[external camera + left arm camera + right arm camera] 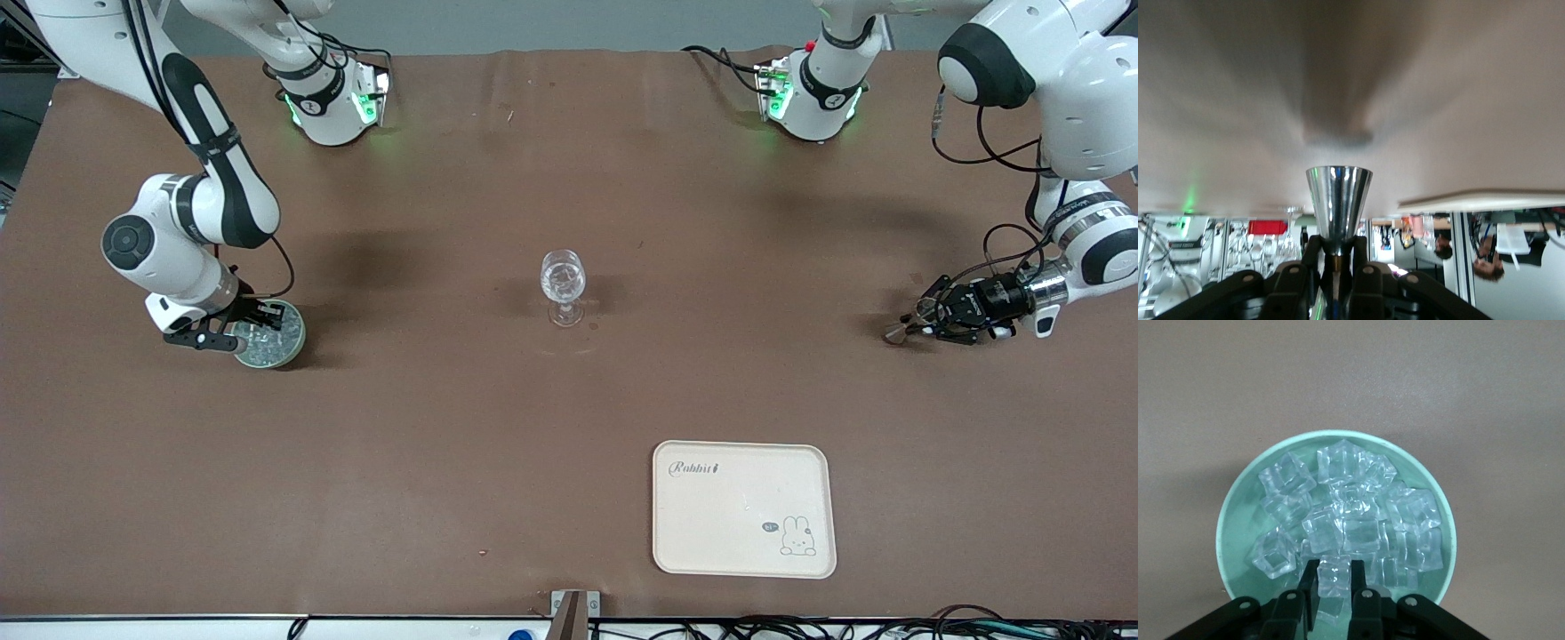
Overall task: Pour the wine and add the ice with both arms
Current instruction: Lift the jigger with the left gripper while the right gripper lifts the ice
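Ice (1345,520) in green dish (1231,520), right hand (1335,583) clamped on one cube, left hand (1338,257) level, clamped on metal cup (1338,200)

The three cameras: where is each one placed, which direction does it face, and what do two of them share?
Front view: high across the table, facing both arms' bases; shows the stemmed glass and tray.
Left wrist view: on the left arm, along the left gripper holding a metal cone.
Right wrist view: on the right arm, looking down at the right gripper pinching ice.
Shared: the green dish, front and right wrist.
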Controlling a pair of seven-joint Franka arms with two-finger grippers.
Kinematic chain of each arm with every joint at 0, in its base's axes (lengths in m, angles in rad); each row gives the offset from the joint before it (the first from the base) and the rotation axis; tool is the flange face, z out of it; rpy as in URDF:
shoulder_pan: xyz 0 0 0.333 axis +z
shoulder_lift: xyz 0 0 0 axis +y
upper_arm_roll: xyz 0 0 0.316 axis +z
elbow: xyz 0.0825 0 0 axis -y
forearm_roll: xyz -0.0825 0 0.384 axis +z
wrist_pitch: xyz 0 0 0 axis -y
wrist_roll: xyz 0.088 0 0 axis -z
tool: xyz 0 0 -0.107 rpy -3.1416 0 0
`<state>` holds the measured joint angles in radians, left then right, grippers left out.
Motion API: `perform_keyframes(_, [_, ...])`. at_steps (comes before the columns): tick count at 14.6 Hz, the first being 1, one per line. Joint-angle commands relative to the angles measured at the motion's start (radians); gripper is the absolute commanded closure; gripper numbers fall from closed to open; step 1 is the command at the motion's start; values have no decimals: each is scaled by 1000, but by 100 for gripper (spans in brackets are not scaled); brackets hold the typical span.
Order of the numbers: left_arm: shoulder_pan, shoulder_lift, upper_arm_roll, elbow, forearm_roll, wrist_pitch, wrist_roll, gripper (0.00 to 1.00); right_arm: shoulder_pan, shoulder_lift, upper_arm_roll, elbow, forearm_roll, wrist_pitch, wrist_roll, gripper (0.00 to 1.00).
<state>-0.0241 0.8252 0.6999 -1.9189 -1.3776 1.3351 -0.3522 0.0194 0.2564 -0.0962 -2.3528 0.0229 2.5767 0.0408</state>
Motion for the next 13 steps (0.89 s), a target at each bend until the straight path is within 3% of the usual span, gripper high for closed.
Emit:
perform_keyframes(1, [-11, -96, -2, -2, 46, -57, -50, 99, -3, 0, 1, -8, 2, -4, 1, 82])
perform_keyframes(6, [-7, -282, -155, 35, 141, -80, -198, 99, -1, -2, 1, 32, 3, -69, 11, 86])
perform_keyframes(8, [-13, -349, -213, 35, 187, -70, -206, 99, 4, -5, 3, 84, 5, -159, 43, 92])
perform_keyframes(13, [-10, -506, -419, 18, 307, 76, -238, 99, -3, -69, 1, 213, 9, -360, 77, 98])
